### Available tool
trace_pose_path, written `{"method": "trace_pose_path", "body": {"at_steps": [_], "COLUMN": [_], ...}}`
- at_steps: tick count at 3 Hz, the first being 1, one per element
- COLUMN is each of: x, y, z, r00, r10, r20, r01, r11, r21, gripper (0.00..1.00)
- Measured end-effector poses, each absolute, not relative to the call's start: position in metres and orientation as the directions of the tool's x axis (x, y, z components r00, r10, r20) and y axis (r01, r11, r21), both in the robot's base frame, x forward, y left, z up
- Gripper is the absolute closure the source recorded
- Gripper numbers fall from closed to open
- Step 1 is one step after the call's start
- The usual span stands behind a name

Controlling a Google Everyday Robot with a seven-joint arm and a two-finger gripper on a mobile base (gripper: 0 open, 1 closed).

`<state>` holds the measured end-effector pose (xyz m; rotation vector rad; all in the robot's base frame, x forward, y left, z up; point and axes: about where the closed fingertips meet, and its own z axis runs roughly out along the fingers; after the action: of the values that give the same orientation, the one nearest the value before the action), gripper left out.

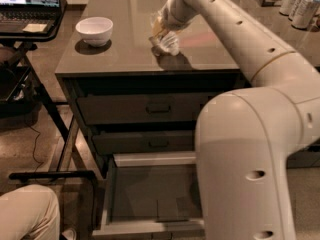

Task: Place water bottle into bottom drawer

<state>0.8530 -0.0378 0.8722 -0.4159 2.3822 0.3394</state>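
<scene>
Camera view: tool (pixel 161 34) pinches water bottle (pixel 169 44) on countertop (pixel 125 19); bottom drawer (pixel 145 194) stands open.

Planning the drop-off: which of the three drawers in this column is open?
The bottom drawer, pulled out with its dark floor showing; the two handled drawers above are closed. The claw is on the counter at the bottle.

One gripper (pixel 161 31) at one bottle (pixel 170 44) on one counter (pixel 125 14), plus one bowl (pixel 94 30), one laptop (pixel 30 4), three cans (pixel 306 9) and three drawers (pixel 159 107), counting the open bottom drawer (pixel 145 194).
</scene>
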Motion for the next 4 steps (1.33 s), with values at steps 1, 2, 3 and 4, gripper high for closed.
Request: {"method": "trace_pose_path", "body": {"at_steps": [1,2,3,4], "x": [0.853,0.8506,0.8494,0.8494], "y": [-0.0377,-0.034,-0.0343,-0.0343], "z": [0.8686,0.865,0.8616,0.8595], "r00": [-0.714,-0.713,-0.71,-0.71], "r10": [-0.204,-0.212,-0.211,-0.211], "r20": [-0.67,-0.669,-0.671,-0.671], "r01": [-0.383,-0.398,-0.402,-0.402], "r11": [0.915,0.907,0.905,0.905], "r21": [0.13,0.137,0.14,0.14], "gripper": [1.0,1.0,1.0,1.0]}}
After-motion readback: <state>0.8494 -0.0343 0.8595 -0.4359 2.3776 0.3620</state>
